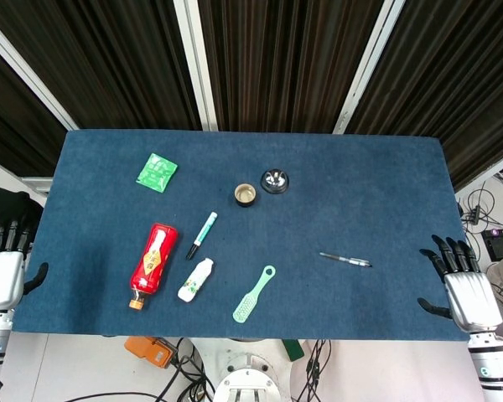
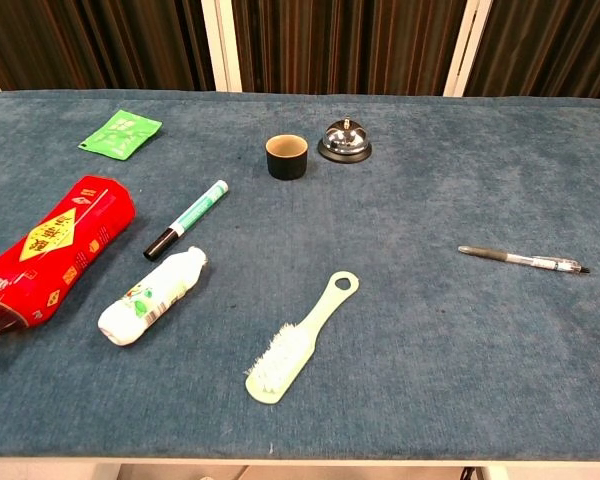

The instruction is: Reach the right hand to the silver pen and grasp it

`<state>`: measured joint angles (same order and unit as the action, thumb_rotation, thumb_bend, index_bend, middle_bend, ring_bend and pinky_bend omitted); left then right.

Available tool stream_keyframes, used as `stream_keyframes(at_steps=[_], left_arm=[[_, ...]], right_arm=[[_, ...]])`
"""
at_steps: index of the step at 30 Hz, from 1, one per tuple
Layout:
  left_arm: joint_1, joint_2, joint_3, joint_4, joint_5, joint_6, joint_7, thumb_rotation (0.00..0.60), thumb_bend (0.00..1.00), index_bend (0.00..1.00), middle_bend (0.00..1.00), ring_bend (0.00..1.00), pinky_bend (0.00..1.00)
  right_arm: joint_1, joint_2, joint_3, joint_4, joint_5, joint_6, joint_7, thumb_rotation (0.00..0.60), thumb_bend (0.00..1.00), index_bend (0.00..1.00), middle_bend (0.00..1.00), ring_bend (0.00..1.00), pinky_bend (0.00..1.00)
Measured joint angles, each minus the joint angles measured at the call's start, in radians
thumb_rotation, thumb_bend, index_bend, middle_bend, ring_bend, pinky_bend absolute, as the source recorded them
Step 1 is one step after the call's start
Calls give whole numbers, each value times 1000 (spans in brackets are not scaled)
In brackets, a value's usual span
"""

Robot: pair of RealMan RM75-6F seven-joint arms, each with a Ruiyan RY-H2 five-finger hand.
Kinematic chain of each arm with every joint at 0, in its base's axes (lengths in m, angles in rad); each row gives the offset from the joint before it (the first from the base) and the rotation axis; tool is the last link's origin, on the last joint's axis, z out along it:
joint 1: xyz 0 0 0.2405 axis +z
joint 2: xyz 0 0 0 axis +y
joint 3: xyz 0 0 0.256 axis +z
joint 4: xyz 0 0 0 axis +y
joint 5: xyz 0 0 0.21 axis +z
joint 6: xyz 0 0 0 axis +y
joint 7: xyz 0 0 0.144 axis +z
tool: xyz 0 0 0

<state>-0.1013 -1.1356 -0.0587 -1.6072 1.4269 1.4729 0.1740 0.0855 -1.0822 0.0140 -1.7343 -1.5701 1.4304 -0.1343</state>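
nothing of the grasp is done yet: the right hand (image 1: 468, 295) waits off the surface's (image 1: 386, 193) right edge, fingers spread and empty, while the silver pen (image 1: 345, 260) lies flat, well apart to its left.

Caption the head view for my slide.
Right hand open at the table edge, silver pen lying untouched nearby.

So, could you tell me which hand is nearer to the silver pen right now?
The right hand. It sits at the table's right edge, just beyond the silver pen, while the left hand is off the far left edge.
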Motion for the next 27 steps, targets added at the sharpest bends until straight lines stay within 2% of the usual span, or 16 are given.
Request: stream_keyframes(at_steps=[5,7,12,17,27], left_arm=[[3,4,2,-7,-1,0,-4,600,287,121,0,17,149],[4,6,3,-8,0,-1,-4,600,288,120,0,20,149],[7,6,0,-13,-17,-2,5,600,291,121,0,30,149],[10,11,-4,-23,-37,-8,9,600,293,121,0,32,149],[13,17,-3,-30,-46,-16,5,600,296,121,0,34,149]], right_arm=[[58,-21,17,9,41,-105,12,600,194,364,102,44,100],[87,-32,30,9,68,-151,6,600,224,405,102,43,100],[168,-90,81,8,179,-249,-65,600,299,470,101,44,100],[247,-176,127,19,289,-326,-146,600,319,495,101,44,100],[330,-326,153,112,385,-361,-246,600,414,546,101,55,101]])
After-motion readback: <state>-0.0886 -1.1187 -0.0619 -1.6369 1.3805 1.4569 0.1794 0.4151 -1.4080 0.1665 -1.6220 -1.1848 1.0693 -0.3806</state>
